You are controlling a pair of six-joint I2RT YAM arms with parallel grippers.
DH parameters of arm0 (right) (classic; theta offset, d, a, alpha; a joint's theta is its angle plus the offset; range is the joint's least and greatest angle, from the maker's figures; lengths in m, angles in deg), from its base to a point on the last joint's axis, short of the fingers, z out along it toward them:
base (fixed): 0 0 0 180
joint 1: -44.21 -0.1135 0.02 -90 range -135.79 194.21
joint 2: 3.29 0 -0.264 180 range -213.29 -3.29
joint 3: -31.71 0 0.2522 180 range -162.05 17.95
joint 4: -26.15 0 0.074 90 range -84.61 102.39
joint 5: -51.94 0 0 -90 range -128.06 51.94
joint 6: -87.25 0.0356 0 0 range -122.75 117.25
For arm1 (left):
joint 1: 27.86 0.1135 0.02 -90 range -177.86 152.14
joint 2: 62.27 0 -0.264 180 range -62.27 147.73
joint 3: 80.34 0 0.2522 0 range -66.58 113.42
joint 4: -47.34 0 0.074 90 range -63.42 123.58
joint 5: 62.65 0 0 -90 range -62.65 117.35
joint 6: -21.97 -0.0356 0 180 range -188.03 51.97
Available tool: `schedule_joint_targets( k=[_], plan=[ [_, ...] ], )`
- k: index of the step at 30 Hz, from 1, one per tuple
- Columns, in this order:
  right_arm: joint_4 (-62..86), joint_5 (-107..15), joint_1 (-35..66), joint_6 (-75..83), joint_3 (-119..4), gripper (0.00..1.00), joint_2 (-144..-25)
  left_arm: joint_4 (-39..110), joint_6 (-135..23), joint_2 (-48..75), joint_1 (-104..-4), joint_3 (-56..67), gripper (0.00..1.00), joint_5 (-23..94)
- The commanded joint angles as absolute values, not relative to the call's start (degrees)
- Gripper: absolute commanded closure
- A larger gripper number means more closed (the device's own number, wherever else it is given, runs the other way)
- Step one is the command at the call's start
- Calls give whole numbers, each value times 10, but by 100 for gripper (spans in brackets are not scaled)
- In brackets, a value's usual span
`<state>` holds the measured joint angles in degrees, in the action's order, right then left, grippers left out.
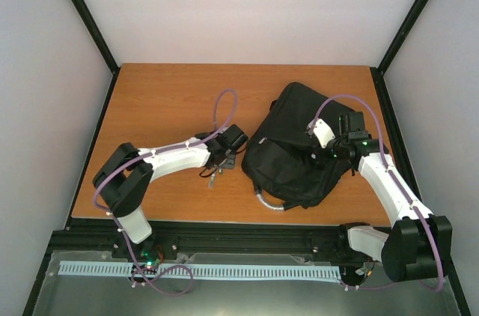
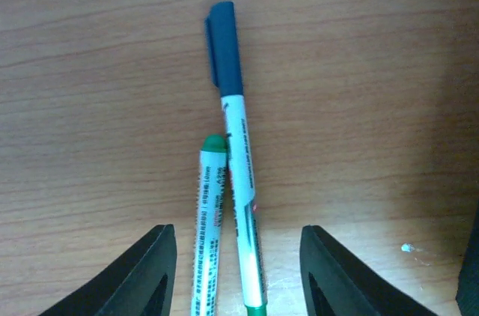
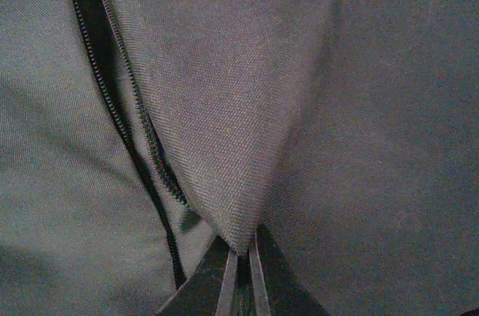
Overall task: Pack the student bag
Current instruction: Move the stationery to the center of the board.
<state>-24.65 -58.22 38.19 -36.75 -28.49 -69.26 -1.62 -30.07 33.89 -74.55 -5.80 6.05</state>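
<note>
Two black fingers (image 2: 161,275) of the left gripper (image 2: 237,256) are seen closest to the left wrist camera, spread apart just above the table (image 2: 90,69). Between them two pens are laid side by side on the wood. A blue-capped pen (image 2: 238,181) is turned with its cap away from the gripper, and a green end is shown at its near tip. A green-capped pen (image 2: 211,204) is placed just left of it, its cap reaching about halfway along the other's barrel. The two barrels are seen close together; whether they touch cannot be told. Bare wood is left between each finger and the pens, so nothing is gripped.

From above, the left gripper (image 1: 217,166) is found near the middle of the table (image 1: 165,99), just left of the student bag (image 1: 292,151). The bag is laid on the right half of the table, close to the right edge. Its curved grey handle (image 1: 269,202) is pointed toward the near edge.

The right gripper (image 1: 328,153) is lowered onto the bag's right side. In the right wrist view its jaws (image 3: 241,263) are pressed together on a raised fold of the bag's dark fabric (image 3: 224,106). An unzipped zip (image 3: 112,84) is seen left of that fold, its teeth parted.
</note>
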Motion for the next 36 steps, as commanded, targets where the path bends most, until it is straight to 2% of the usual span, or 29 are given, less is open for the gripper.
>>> schedule_joint_targets(
  k=[1,5,11,14,31,33,36],
  plan=[
    [-229,-614,382,-359,-284,97,-686,-49,-298,371,-743,-20,55,93],
    [-229,-612,382,-360,-282,97,-685,-63,-293,387,-743,-6,65,91],
    [-229,-612,382,-362,-282,97,-688,-68,-289,399,-743,-2,69,101],
    [-229,-612,382,-362,-281,97,-688,-68,-290,407,-743,-3,76,106],
    [-229,-612,382,-363,-281,97,-688,-61,-287,448,-743,5,78,116],
    [-230,-612,382,-363,-281,97,-688,-64,-284,453,-743,6,81,115],
    [-229,-612,382,-363,-280,97,-688,-67,-285,455,-743,8,93,126]
  ],
)
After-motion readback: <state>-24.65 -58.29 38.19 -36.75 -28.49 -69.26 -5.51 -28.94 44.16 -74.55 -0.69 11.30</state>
